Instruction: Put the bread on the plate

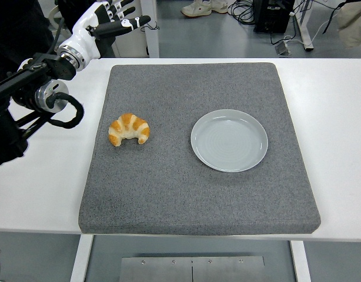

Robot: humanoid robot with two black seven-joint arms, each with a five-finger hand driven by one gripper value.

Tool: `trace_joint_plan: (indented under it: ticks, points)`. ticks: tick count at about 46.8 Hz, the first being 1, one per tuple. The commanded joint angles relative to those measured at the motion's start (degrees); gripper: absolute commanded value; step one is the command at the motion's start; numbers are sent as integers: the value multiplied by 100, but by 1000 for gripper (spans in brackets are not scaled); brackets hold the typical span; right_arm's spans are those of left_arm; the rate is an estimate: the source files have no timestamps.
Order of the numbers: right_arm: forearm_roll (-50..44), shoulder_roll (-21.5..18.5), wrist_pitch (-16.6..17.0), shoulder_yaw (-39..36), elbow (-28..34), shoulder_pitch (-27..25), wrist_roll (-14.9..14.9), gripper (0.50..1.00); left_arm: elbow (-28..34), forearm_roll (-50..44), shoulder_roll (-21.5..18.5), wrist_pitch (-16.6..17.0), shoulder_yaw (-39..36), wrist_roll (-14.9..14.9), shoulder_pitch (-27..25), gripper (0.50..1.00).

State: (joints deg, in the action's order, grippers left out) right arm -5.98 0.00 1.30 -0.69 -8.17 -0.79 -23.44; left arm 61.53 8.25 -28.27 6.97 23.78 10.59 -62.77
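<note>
A big gray mat (198, 194) lies on the white table (339, 117). Behind it, white shoes (204, 7) and black cables (242, 9) sit on the floor.

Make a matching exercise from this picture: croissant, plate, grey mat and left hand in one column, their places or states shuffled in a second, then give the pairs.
Things:
1. croissant
2. plate
3. grey mat
4. left hand

Places or states:
A. raised at the top left, past the table's far edge, fingers spread, holding nothing
B. spread over the middle of the white table
C. lying on the mat's left part, untouched
D. empty, on the mat right of centre

Pairs: 1-C, 2-D, 3-B, 4-A
</note>
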Motion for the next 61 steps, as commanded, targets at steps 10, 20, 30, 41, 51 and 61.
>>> trace_joint_plan:
  ticks: [10,20,30,41,51,61]
  points:
    - [1,0,10,25,-9,9,-3,1000,842,89,-1022,-205,-761,-337,-201,965]
    - [1,0,10,25,-9,35,6,1000,1282,142,-1401,-407,-2279,-1331,-1096,963]
    - [1,0,10,25,-9,35,6,1000,1282,791,-1287,-442,-4144,-1366,-2231,963]
    - [1,0,10,25,0,35,-3,1000,1317,2496,-1155,-434,-4233,-1340,-2152,963]
    - [1,0,10,25,0,35,-3,1000,1318,3358,-1181,-398,-4189,-1217,-1766,963]
    - [1,0,10,25,0,35,6,1000,1230,3420,-1120,-354,-3820,-558,-1203,963]
